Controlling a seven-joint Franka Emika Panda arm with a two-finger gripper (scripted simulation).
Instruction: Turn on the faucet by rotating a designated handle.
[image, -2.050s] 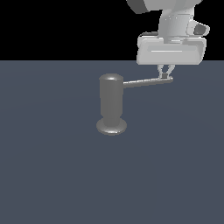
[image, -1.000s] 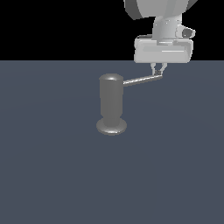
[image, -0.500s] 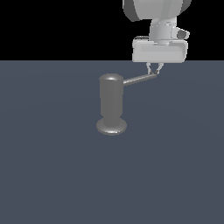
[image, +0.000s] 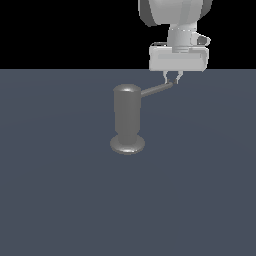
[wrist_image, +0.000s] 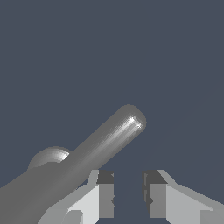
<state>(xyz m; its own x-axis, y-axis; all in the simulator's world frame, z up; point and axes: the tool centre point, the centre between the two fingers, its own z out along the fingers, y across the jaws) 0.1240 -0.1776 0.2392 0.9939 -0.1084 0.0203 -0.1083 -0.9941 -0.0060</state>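
The faucet (image: 127, 116) is a dull-grey upright cylinder on a round flared base, standing mid-floor in the exterior view. Its handle (image: 157, 89) is a thin rod that sticks out toward the exterior view's right and slightly back. My gripper (image: 173, 80) hangs straight down with its fingertips right at the rod's rounded tip. In the wrist view the handle (wrist_image: 109, 138) runs alongside one of the fingers (wrist_image: 101, 194), not between them. The gripper (wrist_image: 128, 192) shows only a narrow gap and holds nothing. Part of the faucet (wrist_image: 49, 157) dome peeks out behind the rod.
A flat dark blue-grey floor (image: 60, 200) spreads all around the faucet. Nothing else stands on it. Beyond the floor's far edge the background is black.
My gripper has moved toward the exterior view's left and farther back. The handle's tip has swung the same way with it, while the faucet body stayed in place.
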